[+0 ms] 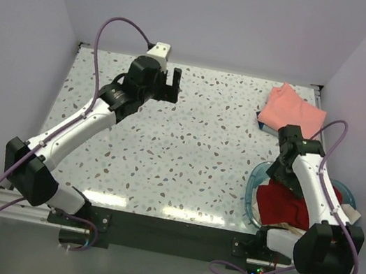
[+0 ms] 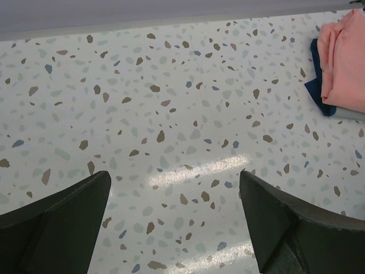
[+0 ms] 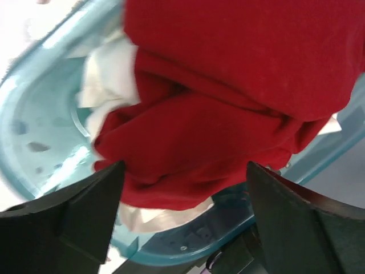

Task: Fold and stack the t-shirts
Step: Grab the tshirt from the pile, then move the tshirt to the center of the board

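One teal basket [image 1: 252, 189] around red t-shirt [image 1: 289, 204]

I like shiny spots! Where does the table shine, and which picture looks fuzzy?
Left wrist view: a white glare streak on the table, by the open left gripper. Top view: glare patches along the table's near edge. Right wrist view: fuzzy, the red t-shirt and basket are soft-edged.
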You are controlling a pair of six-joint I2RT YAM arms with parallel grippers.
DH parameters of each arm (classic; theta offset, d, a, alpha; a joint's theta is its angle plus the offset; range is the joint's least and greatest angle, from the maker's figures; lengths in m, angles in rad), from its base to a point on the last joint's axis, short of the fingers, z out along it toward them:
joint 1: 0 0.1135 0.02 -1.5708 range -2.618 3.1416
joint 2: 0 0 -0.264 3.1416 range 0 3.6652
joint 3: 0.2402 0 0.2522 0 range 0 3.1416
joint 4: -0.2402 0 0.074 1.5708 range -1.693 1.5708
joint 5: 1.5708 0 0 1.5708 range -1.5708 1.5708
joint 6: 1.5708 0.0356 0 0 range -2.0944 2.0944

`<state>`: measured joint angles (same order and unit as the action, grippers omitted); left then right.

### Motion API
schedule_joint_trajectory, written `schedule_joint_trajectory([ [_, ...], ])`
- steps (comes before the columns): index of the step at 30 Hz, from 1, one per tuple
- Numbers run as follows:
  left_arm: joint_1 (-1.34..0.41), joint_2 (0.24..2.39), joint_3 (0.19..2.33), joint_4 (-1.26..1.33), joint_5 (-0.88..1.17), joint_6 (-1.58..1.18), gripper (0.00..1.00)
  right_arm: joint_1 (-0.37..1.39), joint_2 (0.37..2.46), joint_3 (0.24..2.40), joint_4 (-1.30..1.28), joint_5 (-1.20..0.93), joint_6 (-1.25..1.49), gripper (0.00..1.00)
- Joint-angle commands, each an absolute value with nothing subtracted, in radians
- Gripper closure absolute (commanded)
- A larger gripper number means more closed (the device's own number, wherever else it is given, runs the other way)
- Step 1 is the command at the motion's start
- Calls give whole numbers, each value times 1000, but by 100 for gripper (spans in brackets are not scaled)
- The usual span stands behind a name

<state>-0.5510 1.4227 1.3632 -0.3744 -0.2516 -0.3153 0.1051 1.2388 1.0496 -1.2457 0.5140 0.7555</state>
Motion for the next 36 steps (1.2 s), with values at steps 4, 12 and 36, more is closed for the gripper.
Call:
schedule_joint_trajectory([
  [4, -511, 1434, 1394, -359, -238, -360, 0, 35, 1262, 953, -1221, 531, 776, 38],
  [12, -476, 1414, 1344, -365, -341, -400, 0, 34, 1255, 1262, -1371, 665, 746, 100],
  [36, -456, 1338, 1282, -318, -337, -400, 0, 461, 1472, 2181, -916, 278, 650, 100],
])
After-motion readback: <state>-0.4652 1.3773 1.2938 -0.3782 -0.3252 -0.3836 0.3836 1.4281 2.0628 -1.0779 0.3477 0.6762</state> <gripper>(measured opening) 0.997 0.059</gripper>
